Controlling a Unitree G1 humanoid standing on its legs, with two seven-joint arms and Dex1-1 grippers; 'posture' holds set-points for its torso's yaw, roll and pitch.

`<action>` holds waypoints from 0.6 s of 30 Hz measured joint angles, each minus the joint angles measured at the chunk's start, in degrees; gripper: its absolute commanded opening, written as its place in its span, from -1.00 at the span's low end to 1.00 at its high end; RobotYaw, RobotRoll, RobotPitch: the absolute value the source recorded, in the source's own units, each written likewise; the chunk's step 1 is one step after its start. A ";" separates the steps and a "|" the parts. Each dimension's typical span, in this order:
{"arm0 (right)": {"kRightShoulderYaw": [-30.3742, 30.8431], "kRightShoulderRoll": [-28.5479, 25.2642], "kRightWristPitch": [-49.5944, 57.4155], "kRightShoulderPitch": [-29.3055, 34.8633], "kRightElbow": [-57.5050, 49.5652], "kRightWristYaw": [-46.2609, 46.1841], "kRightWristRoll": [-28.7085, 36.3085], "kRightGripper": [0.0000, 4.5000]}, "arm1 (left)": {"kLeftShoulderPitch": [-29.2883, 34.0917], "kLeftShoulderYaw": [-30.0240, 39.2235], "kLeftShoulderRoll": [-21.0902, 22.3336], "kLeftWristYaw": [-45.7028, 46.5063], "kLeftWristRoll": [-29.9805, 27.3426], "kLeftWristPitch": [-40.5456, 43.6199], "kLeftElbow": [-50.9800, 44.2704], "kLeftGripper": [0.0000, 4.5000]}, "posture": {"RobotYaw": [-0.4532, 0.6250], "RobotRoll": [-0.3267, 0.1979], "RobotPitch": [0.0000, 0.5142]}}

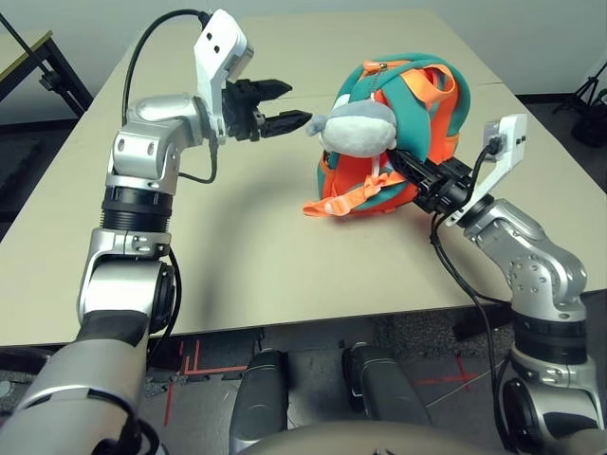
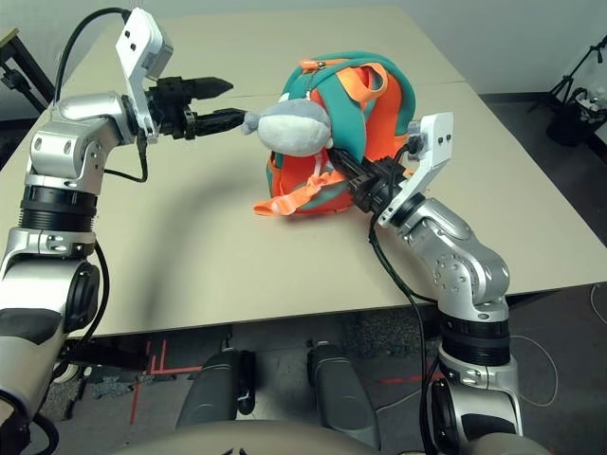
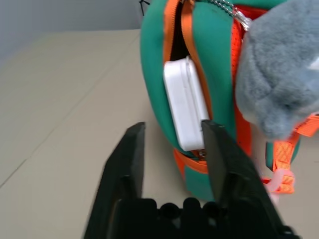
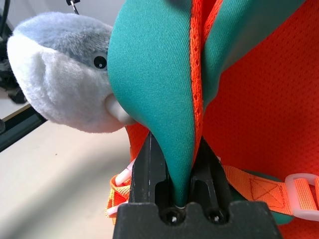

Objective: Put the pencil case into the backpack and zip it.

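Right gripper (image 4: 182,164) fingers pinched on a teal fold of the backpack (image 1: 417,95), left gripper (image 3: 172,149) fingers apart and empty just left of it, white pencil case (image 3: 184,102) lodged in its unzipped opening, backpack mid-worktop (image 1: 237,256).

Both forearms are built of silver, rounded metal segments joined by black ribbed collars. Round silver joint caps carry small dark screw holes. A white angular camera housing sits on each wrist, with two dark dots on the left one. Black cables loop from each housing back along the arm. Left gripper (image 1: 285,106): two black fingers, tapered toward pointed tips, ridged near the base. Right gripper (image 4: 174,164): two black fingers rising from a black block with two small round screws.
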 measured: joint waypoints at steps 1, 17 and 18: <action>0.00 0.00 0.00 0.00 0.00 0.00 0.00 -0.95 | 0.34 -0.17 -0.29 0.03 -0.09 0.19 -0.14 -0.63 | -0.47 0.25 -0.61; -0.02 0.37 -0.01 0.02 -0.02 -0.04 0.01 -0.95 | 1.50 -6.21 -2.42 1.23 3.82 -7.10 5.14 -1.00 | -0.50 0.25 -0.61; -0.01 0.43 -0.01 0.02 -0.02 -0.05 0.01 -0.95 | 1.51 -6.40 -2.76 1.30 3.97 -7.59 5.68 -1.00 | -0.50 0.25 -0.61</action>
